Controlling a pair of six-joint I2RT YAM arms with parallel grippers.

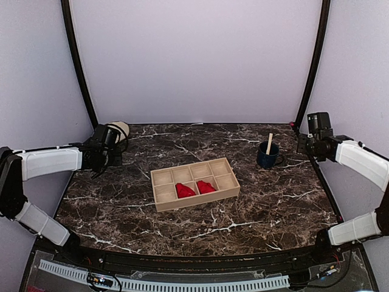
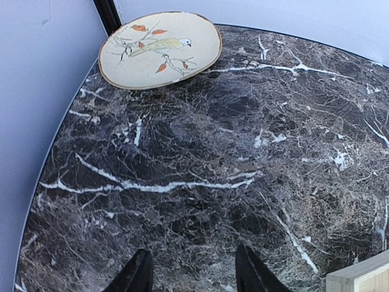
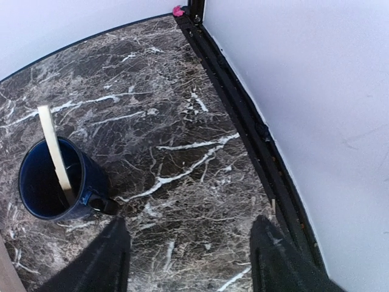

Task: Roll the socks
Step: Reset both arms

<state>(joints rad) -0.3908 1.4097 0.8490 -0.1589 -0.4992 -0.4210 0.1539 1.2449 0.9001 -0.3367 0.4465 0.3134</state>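
Note:
Two red rolled socks (image 1: 185, 190) (image 1: 206, 187) lie in the two middle front compartments of a wooden divided tray (image 1: 227, 194) at the table's centre. My left gripper (image 2: 193, 277) is open and empty, held over bare marble at the far left, well away from the tray. My right gripper (image 3: 191, 255) is open and empty at the far right, near the table's black edge rail. In the top view the left gripper (image 1: 104, 146) and the right gripper (image 1: 311, 139) are both drawn back to the table's sides.
A cream plate with a bird drawing (image 2: 159, 48) sits at the back left corner, also showing in the top view (image 1: 120, 129). A dark blue mug (image 3: 51, 182) with a wooden stick (image 3: 56, 152) stands back right, also in the top view (image 1: 267, 156). A tray corner (image 2: 360, 277) shows lower right.

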